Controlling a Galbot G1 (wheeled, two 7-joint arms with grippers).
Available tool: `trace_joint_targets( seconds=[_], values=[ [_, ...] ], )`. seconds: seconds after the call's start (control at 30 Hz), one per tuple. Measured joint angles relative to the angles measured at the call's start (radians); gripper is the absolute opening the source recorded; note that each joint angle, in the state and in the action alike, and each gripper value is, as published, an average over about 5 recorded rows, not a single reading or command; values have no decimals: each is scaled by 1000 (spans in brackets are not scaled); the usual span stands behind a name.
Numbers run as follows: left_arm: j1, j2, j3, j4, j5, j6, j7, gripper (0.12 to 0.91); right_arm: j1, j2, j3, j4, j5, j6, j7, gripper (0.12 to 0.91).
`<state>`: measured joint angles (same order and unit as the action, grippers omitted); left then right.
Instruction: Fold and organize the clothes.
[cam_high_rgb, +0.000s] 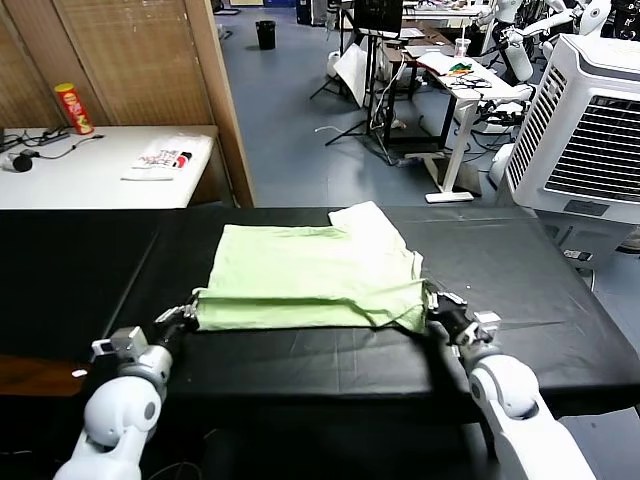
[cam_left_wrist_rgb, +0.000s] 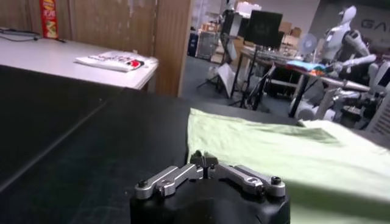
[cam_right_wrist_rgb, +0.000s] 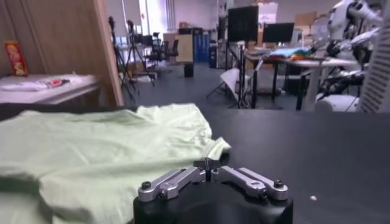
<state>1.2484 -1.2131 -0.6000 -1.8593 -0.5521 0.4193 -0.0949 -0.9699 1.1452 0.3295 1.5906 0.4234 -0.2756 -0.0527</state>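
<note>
Lying folded mid-table, the T-shirt (cam_high_rgb: 305, 275) runs long axis left-right, one sleeve poking far-right. Left gripper (cam_high_rgb: 185, 316) and right gripper (cam_high_rgb: 440, 305) sit closed at its near corners, gripping the fabric.

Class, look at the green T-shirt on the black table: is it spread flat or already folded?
Partly folded: the T-shirt shows a doubled layer along its near edge, and one sleeve sticks out at the far side.

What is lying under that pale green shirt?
The pale lime-green cotton T-shirt lies on a black cloth-covered table. It is folded over itself, a lighter sleeve poking out behind. Anything between its layers is covered.
</note>
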Motion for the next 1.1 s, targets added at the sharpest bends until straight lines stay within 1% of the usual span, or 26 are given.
trace_joint_targets(
  seconds=[0.1, 0.13, 0.23, 0.27, 0.3, 0.33, 0.37, 0.43, 0.47, 0.53, 0.57, 0.67, 0.7, 0.77, 0.93, 1.1],
  values=[
    [-17, 4, 7, 24, 4, -2, 3, 125, 5, 0, -4, -3, 7, 5, -6, 136],
    [-22, 4, 8, 30, 5, -2, 4, 125, 4, -1, -4, -1, 10, 7, -8, 159],
    [-33, 4, 11, 45, 7, -3, 4, 131, -6, -7, 4, 16, 19, 9, -12, 289],
    [-35, 3, 11, 48, 8, -4, 4, 152, -13, -11, 9, 27, 22, 6, -11, 355],
    [-37, 2, 11, 50, 8, -5, 3, 173, -22, -15, 14, 40, 23, 1, -9, 405],
    [-38, 2, 10, 51, 9, -6, 3, 212, -33, -20, 20, 56, 25, -7, -5, 455],
    [-37, 1, 10, 51, 9, -7, 3, 266, -47, -26, 26, 75, 25, -17, 0, 522],
    [-34, 1, 7, 47, 11, -9, 3, 366, -83, -38, 40, 120, 25, -44, 10, 622],
    [-31, 1, 6, 44, 12, -9, 3, 433, -105, -44, 47, 146, 24, -58, 14, 679],
    [-24, 1, 1, 37, 14, -9, 2, 534, -151, -53, 59, 199, 18, -81, 20, 747],
    [-20, 1, -2, 34, 15, -8, 2, 601, -174, -57, 64, 225, 12, -90, 21, 775],
    [-3, 2, -11, 19, 15, -3, 2, 737, -242, -60, 75, 294, -11, -105, 21, 791],
    [4, 3, -12, 13, 15, -1, 3, 764, -262, -60, 76, 311, -20, -109, 21, 790],
    [21, 4, -13, 0, 8, 4, 5, 789, -298, -58, 76, 336, -37, -116, 20, 768],
    [63, 4, -16, -27, -42, 32, 10, 798, -352, -49, 73, 364, -54, -137, 21, 690],
    [75, 5, -16, -25, -48, 38, 17, 798, -368, -40, 72, 367, -65, -138, 22, 610]
  ],
)
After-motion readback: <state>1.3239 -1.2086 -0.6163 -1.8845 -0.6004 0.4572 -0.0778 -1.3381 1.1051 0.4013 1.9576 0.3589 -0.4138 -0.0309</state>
